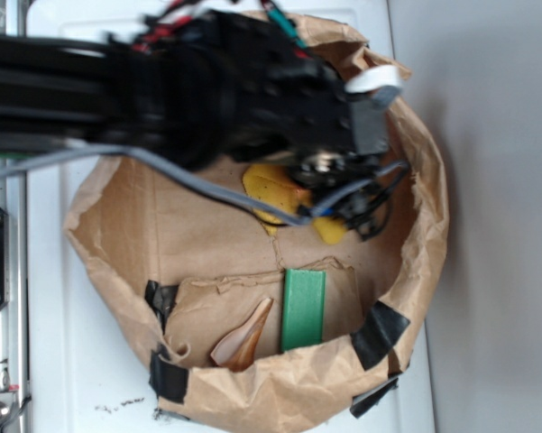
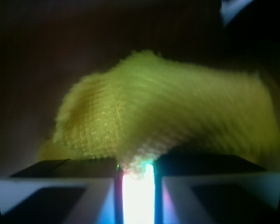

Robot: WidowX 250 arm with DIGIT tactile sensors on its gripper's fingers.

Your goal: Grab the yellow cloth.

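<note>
Inside the paper-lined basin [image 1: 415,271], the gripper [image 2: 136,179] pinches a fold of the yellow cloth [image 2: 167,116], which bunches directly ahead of its fingertips.

Black arm [image 1: 117,86], grey cable [image 1: 189,176], red and green wires [image 1: 280,23].

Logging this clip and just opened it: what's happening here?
A WidowX arm is reaching into a crumpled brown paper enclosure after the yellow cloth. In the wrist view its gripper is pinched on a fold of the cloth. A green block lies nearby, untouched.
</note>
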